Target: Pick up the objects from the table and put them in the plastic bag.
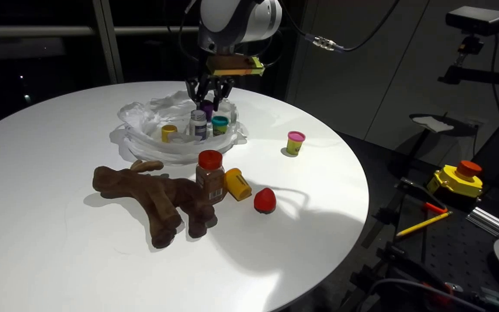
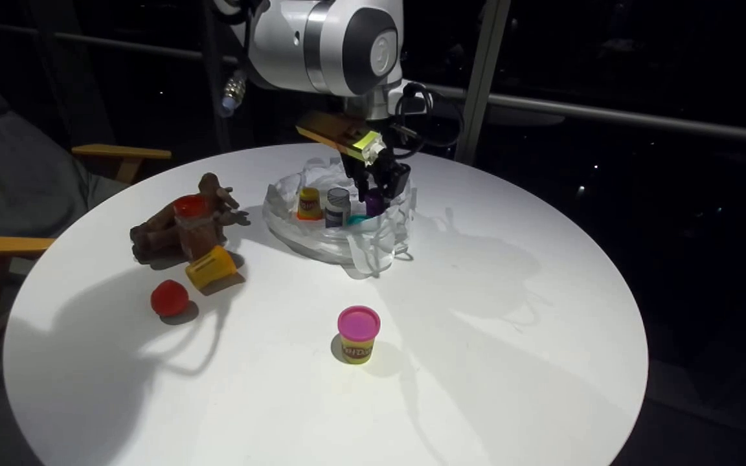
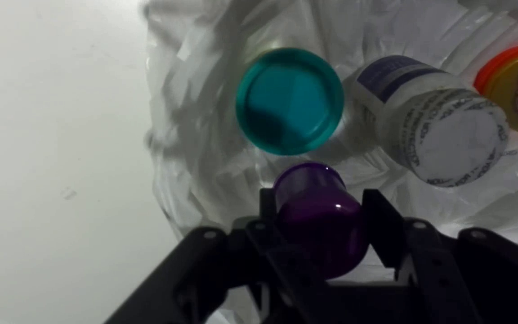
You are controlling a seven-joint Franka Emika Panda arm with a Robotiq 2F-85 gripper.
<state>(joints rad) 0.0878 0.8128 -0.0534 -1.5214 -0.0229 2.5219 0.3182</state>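
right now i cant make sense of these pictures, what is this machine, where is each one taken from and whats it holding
It's a robot arm with a black gripper at its end. Two pictures look on from outside; the close-up is taken at the wrist, looking down. On the round table sits a plastic bag with a yellow tub, a white bottle and a teal tub in it. Outside it are a plush toy, a jar, a tipped tub, a red piece and a pink-lidded tub. The gripper is closed on a purple thing, in or just over the bag; I can't tell which.
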